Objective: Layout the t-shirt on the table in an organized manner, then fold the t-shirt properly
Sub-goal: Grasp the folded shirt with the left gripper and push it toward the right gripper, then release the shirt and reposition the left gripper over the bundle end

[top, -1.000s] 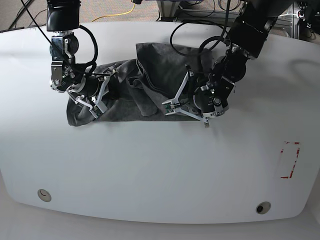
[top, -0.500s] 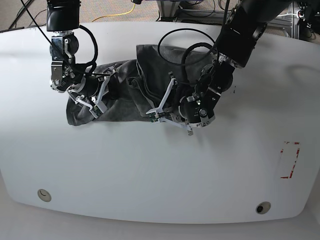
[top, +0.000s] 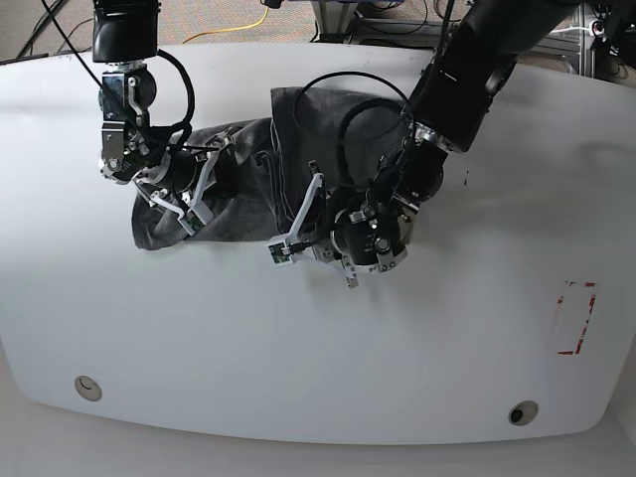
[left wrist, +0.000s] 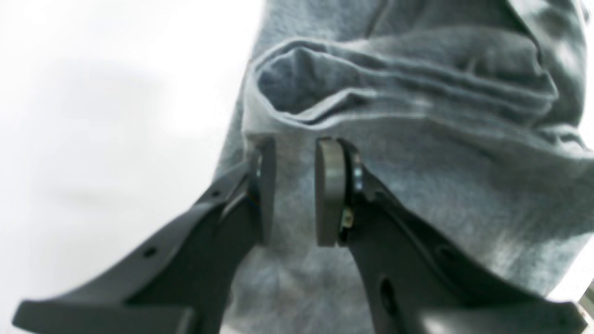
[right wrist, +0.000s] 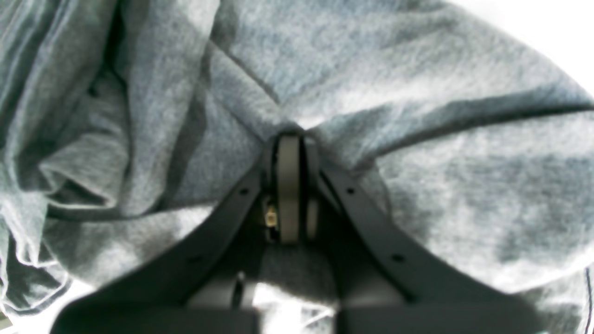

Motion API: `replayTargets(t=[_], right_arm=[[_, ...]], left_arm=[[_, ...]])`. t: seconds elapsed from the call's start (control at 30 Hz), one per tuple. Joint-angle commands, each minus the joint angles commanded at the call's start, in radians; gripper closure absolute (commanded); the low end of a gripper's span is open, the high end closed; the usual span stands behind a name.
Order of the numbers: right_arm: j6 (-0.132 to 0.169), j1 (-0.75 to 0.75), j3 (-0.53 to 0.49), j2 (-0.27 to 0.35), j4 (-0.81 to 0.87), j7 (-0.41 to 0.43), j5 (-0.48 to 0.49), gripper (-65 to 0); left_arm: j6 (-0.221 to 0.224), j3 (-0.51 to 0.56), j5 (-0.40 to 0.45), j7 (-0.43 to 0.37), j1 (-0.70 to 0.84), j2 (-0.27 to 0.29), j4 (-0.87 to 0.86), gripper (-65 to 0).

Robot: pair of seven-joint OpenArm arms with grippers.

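Note:
The dark grey t-shirt [top: 248,194] lies bunched and wrinkled on the white table [top: 298,348], toward the back middle. My right gripper [top: 191,217] sits on the shirt's left end. In the right wrist view this gripper [right wrist: 290,176] is shut, pinching a ridge of t-shirt [right wrist: 417,116] cloth. My left gripper [top: 283,248] is at the shirt's front edge near its middle. In the left wrist view it [left wrist: 294,190] stands open by a narrow gap, low over the t-shirt [left wrist: 417,139], just below a rolled hem fold, with bare table [left wrist: 116,116] to its left.
A red-tape rectangle [top: 576,318] marks the table at the right. Two round grommet holes [top: 87,388] [top: 523,411] sit near the front edge. Cables, one of them yellow [top: 238,25], lie beyond the back edge.
My left arm has swung leftward in the base view, from the shirt's right end along its front edge to near the middle. The right arm has stayed put, still shut on the cloth.

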Motion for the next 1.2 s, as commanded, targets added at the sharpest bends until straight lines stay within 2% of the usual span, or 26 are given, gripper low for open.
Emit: replayTargets(t=[0.2, 0.33, 0.53, 0.6, 0.93, 1.03, 1.2], right_arm=[[0.000, 0.000, 0.000, 0.000, 0.000, 0.000, 0.000, -1.9], [0.000, 0.000, 0.000, 0.000, 0.002, 0.000, 0.002, -1.9], [0.000, 0.000, 0.002, 0.000, 0.002, 0.000, 0.002, -1.9], [0.000, 0.000, 0.002, 0.000, 0.002, 0.000, 0.002, -1.9], [0.000, 0.002, 0.003, 0.000, 0.002, 0.000, -0.002, -1.9], [0.000, 0.002, 0.002, 0.000, 0.002, 0.000, -0.002, -1.9], [0.000, 0.002, 0.002, 0.000, 0.002, 0.000, -0.002, -1.9]], left_arm=[[0.000, -0.038, -0.002, -0.107, -0.002, 0.029, 0.017, -12.5], [0.000, -0.129, -0.003, -0.107, 0.008, 0.051, 0.104, -12.5], [0.000, -0.258, -0.002, -0.107, 0.075, 0.048, 0.226, -12.5], [0.000, -0.278, 0.000, -0.107, 0.095, 0.031, 0.250, -12.5], [0.000, -0.307, -0.002, -0.106, 0.316, -0.178, 0.450, -12.5], [0.000, -0.328, -0.002, -0.106, 0.350, -0.204, 0.460, -12.5], [0.000, -0.404, -0.002, -0.106, 0.379, -0.209, 0.453, -12.5]])
